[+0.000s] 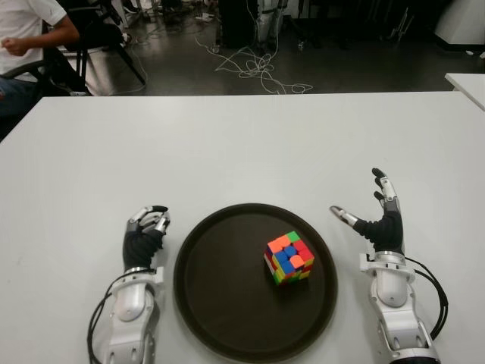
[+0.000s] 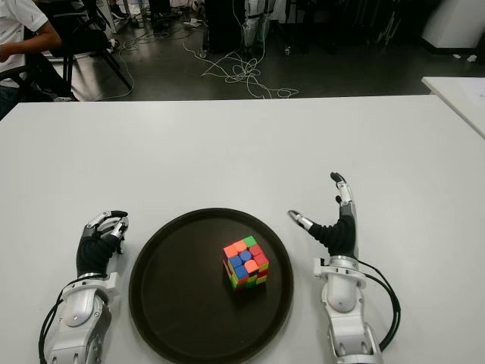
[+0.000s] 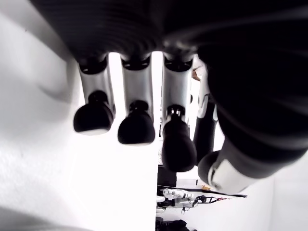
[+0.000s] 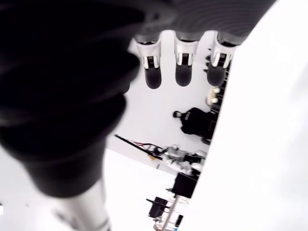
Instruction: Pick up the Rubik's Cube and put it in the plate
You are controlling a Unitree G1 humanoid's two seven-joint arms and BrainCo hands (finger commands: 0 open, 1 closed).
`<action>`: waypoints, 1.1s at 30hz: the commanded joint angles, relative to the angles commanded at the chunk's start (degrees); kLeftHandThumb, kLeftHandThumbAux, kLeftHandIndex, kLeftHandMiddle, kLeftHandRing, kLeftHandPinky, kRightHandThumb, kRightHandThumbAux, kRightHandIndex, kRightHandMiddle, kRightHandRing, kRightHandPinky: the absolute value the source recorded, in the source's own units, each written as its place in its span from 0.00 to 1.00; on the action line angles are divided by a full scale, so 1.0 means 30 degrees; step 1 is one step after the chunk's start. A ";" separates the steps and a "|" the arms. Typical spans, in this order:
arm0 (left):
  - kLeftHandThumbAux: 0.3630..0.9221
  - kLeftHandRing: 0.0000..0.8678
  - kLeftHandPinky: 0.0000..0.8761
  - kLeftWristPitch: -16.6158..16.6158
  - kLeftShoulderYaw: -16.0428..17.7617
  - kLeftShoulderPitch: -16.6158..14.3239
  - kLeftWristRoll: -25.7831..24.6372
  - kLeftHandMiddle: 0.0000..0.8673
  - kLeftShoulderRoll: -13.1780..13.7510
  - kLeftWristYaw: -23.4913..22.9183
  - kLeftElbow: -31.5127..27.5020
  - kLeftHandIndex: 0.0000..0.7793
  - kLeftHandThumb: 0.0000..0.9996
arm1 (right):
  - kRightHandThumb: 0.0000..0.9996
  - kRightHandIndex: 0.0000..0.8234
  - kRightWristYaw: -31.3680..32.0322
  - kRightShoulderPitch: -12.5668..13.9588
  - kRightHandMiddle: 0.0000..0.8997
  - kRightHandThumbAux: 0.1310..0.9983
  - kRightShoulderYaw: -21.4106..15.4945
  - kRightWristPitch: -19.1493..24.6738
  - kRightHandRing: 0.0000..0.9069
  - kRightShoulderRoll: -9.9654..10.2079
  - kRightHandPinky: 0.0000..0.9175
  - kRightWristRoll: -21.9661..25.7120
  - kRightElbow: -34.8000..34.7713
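The Rubik's Cube (image 1: 289, 258) is sitting inside the dark round plate (image 1: 204, 303), a little right of centre, and neither robot hand is holding it. The right robot hand (image 1: 375, 216) is showing just right of the plate with fingers spread and thumb pointing toward the rim, gripping nothing; the left robot hand (image 1: 145, 231) is showing just left of the plate, fingers curled in, also empty. Judging from this, the placing looks done, so the danger is coming from the hands themselves: that outstretched thumb is hovering close to the rim, and a careless sweep inward could be nudging the plate or knocking the cube off its spot. The left one, just as near on its side, could be clipping the rim too. The white surface (image 1: 250, 144) is stretching wide and bare beyond the plate. Behind it, cables (image 1: 254, 68) are trailing across a dark floor, and a person (image 1: 26, 30) is sitting on a chair at far left.
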 joint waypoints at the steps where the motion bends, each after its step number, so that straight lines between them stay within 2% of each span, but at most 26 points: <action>1: 0.61 0.94 0.94 0.0006 0.0011 0.0008 -0.0025 0.91 -0.0017 0.0000 -0.0014 0.57 0.71 | 0.00 0.03 -0.0103 -0.0020 0.02 0.86 0.0000 -0.0161 0.00 -0.0022 0.00 -0.0060 0.0099; 8: 0.61 0.94 0.93 0.0013 -0.0023 0.0038 -0.0002 0.91 0.0028 -0.0090 -0.0096 0.57 0.71 | 0.00 0.02 -0.0599 -0.0118 0.00 0.85 -0.0075 -0.1390 0.00 -0.0086 0.00 -0.0094 0.0989; 18: 0.61 0.94 0.93 0.0411 -0.0023 0.0097 0.0012 0.91 0.0071 -0.0119 -0.0308 0.57 0.71 | 0.00 0.02 -0.0814 0.0239 0.00 0.85 0.0085 -0.2190 0.00 -0.0068 0.00 -0.0291 0.1501; 25: 0.61 0.94 0.93 0.0858 -0.0023 0.0098 0.0167 0.91 0.0036 0.0053 -0.0507 0.57 0.71 | 0.00 0.01 -0.0456 0.0210 0.00 0.82 0.0040 -0.2762 0.00 0.0110 0.00 0.0402 0.1928; 33: 0.61 0.94 0.94 0.0705 0.0065 0.0021 0.0004 0.91 -0.0012 -0.0021 -0.0369 0.57 0.71 | 0.00 0.01 -0.0483 -0.0043 0.00 0.81 -0.0069 -0.4078 0.00 0.0237 0.00 0.0967 0.2904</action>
